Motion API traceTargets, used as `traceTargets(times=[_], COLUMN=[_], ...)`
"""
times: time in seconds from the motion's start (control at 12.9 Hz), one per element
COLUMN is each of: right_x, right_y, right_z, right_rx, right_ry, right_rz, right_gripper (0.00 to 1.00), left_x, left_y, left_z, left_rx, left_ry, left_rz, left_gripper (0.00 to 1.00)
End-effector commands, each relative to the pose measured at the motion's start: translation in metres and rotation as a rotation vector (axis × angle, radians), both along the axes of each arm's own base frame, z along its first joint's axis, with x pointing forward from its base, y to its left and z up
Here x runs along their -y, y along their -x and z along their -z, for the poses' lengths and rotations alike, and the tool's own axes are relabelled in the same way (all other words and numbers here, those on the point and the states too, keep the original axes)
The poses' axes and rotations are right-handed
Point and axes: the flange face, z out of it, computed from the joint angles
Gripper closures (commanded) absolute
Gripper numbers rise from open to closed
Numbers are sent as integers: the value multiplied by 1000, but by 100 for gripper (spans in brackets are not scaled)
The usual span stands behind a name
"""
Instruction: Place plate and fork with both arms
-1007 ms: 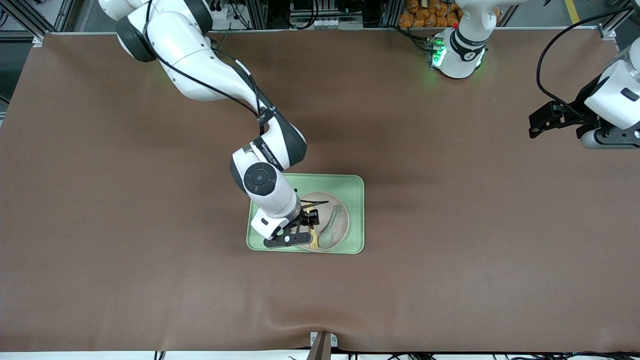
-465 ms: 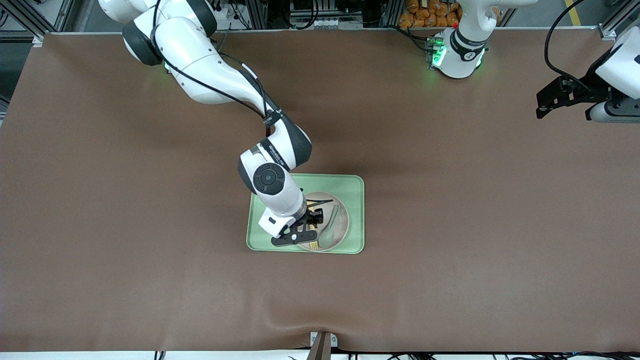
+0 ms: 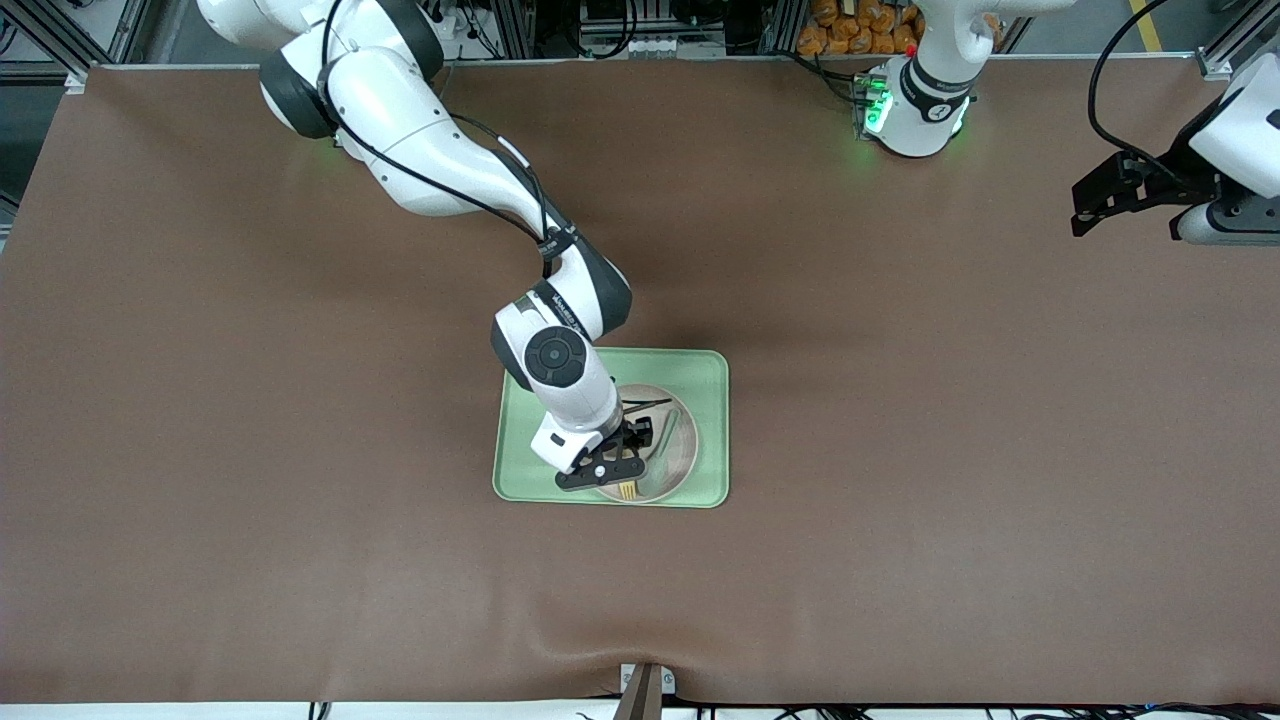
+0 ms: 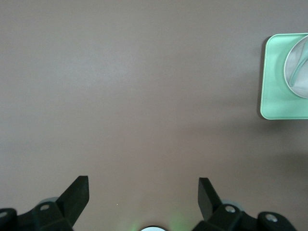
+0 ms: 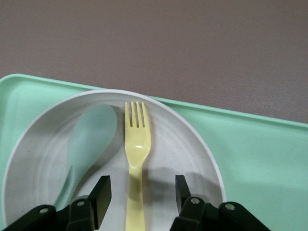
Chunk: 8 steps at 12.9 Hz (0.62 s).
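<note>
The cream plate (image 3: 684, 452) lies on the light-green tray (image 3: 700, 378). The pale-yellow fork (image 3: 628, 490) lies in the plate beside a grey-green spoon (image 3: 668, 428), its tines pointing toward the front camera. My right gripper (image 3: 628, 458) is low over the plate and open. In the right wrist view its fingers (image 5: 102, 191) stand either side of the fork's (image 5: 136, 144) handle, apart from it, over the plate (image 5: 192, 144). My left gripper (image 3: 1100, 195) waits open and empty above bare table at the left arm's end; the left wrist view shows it (image 4: 142, 188).
The spoon (image 5: 89, 139) lies close beside the fork in the plate. The tray's rim (image 5: 260, 144) surrounds the plate. The left wrist view shows the tray's (image 4: 272, 91) corner and the plate's edge (image 4: 294, 67) far off. Brown mat covers the table.
My right gripper has lowered over the plate and now straddles the fork's handle. My left arm pulled back toward its base, then stopped.
</note>
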Motion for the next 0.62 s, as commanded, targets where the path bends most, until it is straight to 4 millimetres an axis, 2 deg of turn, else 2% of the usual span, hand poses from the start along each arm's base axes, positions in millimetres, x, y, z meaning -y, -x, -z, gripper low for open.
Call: traceTargets(times=[0.0,0.31,0.54], right_x=[-5,-10,-11], right_y=[-3,2,5], right_z=[3,7,11], right_rx=[21,21,23], right_ry=[11,20,36], right_rz=[5,-8,-20], right_gripper=[40,40,41], left_x=[-3,15,13], left_y=[6,10,12], left_z=[-9,-9,-11], left_rx=[11,8,1], left_ry=[22,7,8], left_rz=[14,48,99], left_gripper=[0,0,0])
